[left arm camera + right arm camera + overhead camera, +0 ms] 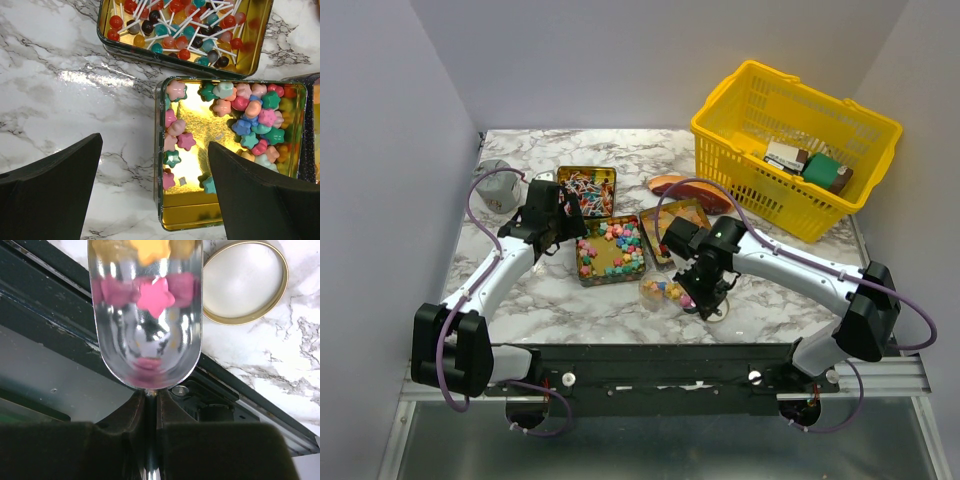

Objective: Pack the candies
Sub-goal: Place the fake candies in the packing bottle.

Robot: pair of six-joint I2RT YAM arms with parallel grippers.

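The left gripper (155, 145) is held with its black fingers (50, 190) wide apart above a white marble-patterned table (60, 75). The near left rim of a square gold tin (190, 220) lies directly below the gap. Pastel star-shaped candies (250, 115) are heaped mostly in the tin's far right part, and a patch of its gold floor under the gripper is left bare. A second gold tin (257, 40), filled with round lollipops on white sticks (175, 25), lies just ahead and almost touches the first. Open marble is seen to the left of the fingers. The right gripper (149, 415) is clamped on the thin handle of a shiny clear scoop (145, 350), in which a pink star candy (156, 296) and yellow ones are carried. A round gold-rimmed lid (245, 285) lies ahead to the right, and the table's edge runs beneath the scoop. Print on the packets in the yellow plastic mesh basket (750, 110) cannot be read.
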